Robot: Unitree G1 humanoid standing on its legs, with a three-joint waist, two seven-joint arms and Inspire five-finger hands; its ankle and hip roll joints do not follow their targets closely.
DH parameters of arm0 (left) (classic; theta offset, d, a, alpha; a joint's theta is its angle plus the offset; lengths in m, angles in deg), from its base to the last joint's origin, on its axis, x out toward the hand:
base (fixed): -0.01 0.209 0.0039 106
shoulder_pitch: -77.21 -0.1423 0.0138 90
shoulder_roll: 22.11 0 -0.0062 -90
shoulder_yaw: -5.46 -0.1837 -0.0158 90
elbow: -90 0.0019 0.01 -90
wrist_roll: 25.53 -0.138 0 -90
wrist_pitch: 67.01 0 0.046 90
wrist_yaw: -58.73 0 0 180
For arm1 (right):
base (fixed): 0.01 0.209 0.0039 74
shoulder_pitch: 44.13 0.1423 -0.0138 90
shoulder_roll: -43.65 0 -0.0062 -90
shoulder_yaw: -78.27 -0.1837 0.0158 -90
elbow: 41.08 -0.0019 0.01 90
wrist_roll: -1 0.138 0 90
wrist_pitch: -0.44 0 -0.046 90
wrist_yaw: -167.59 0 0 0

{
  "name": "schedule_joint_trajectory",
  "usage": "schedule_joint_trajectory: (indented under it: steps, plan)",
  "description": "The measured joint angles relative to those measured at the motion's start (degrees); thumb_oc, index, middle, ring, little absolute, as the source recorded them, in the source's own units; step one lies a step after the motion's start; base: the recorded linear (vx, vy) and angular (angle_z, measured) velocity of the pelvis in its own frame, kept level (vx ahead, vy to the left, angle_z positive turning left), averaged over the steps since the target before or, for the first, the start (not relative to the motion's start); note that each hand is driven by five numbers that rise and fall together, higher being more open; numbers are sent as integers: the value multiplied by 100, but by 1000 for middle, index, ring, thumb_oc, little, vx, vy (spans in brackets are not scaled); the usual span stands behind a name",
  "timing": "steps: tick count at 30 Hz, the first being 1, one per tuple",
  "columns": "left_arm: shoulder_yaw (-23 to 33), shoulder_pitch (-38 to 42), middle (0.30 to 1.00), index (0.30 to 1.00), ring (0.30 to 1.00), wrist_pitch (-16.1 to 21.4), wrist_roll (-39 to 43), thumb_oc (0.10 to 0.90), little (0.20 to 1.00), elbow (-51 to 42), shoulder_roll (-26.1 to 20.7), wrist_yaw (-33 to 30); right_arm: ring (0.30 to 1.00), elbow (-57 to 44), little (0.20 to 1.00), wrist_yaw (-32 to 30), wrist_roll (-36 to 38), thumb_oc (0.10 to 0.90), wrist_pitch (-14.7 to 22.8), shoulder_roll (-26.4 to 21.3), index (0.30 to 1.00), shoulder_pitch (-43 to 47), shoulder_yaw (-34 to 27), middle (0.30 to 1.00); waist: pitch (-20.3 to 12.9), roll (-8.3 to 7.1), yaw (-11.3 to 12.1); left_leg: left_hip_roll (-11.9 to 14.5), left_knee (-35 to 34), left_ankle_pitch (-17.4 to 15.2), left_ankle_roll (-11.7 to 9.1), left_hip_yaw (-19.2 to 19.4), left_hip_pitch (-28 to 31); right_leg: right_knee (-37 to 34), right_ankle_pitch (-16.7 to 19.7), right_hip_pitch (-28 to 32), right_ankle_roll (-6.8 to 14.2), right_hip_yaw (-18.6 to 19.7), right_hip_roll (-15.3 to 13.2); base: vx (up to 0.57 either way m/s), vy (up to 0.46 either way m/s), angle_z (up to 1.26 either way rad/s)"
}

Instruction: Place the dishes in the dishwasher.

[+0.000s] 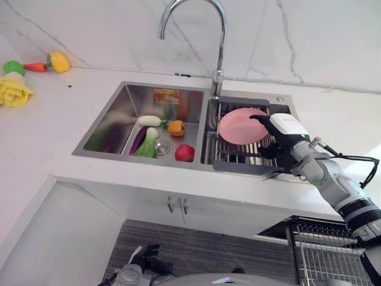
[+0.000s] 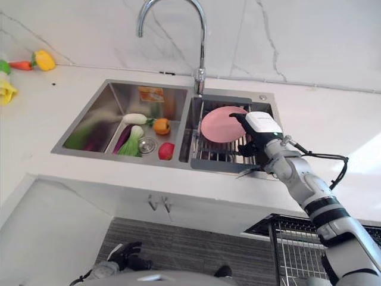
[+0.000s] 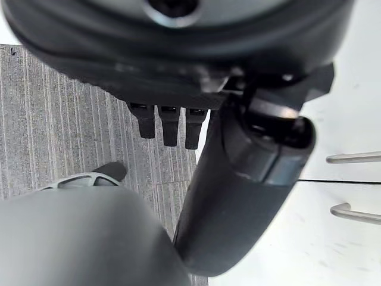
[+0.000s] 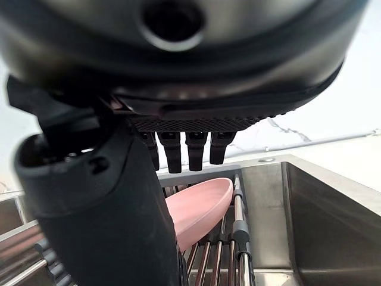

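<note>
a: right wrist view gives what the head cameras cannot: the right hand [image 4: 178,149] seen from behind, fingers [image 4: 196,149] straight and spread over the pink plate [image 4: 199,208], thumb apart from them, nothing clasped.

b: and the left eye view?

a: it shows the whole layout. the right hand [image 1: 271,134] hangs at the plate's [image 1: 241,126] right edge, just above the drying rack [image 1: 238,152] in the right basin of the sink [image 1: 107,119]. whether a fingertip touches the rim, i cannot tell.

b: how does the plate lie?

a: tilted, not flat. its face turns up and toward the hand's left side; in the right wrist view it shows edge-on, rim slanting up away from the thumb, resting on the rack's bars.

b: what is around it?

a: the faucet [image 1: 217,42] rises just beyond the hand, behind the plate. further to the hand's left, in the other basin, lie toy vegetables [image 1: 149,137] and a red apple [image 1: 184,153], well apart from the plate. below the hand, under the counter edge, a wire dishwasher rack [image 1: 324,250] stands out.

b: the other hand?

a: the left hand [image 3: 169,125] shows in the left wrist view, fingers straight, holding nothing, beside a white cabinet door [image 3: 333,238] with metal handles.
</note>
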Motion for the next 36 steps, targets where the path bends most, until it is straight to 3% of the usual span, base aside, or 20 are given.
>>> schedule_joint_trajectory:
  steps: [14,15,16,17,36]
  plan:
    - [7,3,900,900,900,42,-89,800,900,-7,-37,-41,900,425,900,-194,-724,800,-6,6,900,34,256,900,31,-68,34,1,1,0,0,-117,7,-9,-14,83,19,7,-1,3,-1,4]
    - [7,3,900,900,900,43,-89,800,900,-9,-37,-42,665,439,665,-204,-777,643,-11,6,665,34,257,665,31,-68,35,1,1,0,0,-118,6,-9,-14,83,19,6,-1,0,0,0]
    - [6,2,900,900,900,43,-89,800,900,-9,-38,-42,364,498,364,-230,-883,442,-16,7,364,35,257,364,31,-68,43,2,1,0,0,-118,6,-9,-14,83,19,7,-1,0,0,0]
    - [6,3,900,900,900,44,-89,800,900,-10,-38,-43,300,538,300,-238,-883,400,-12,8,300,35,258,300,31,-68,47,2,1,0,0,-118,6,-9,-14,83,19,6,0,0,0,0]
    - [4,-42,900,900,900,47,-78,800,900,-66,-39,-47,300,515,300,-776,-1318,400,-188,191,300,263,434,300,33,-62,61,4,34,1,0,-142,-41,-11,-20,87,27,19,-7,0,0,0]
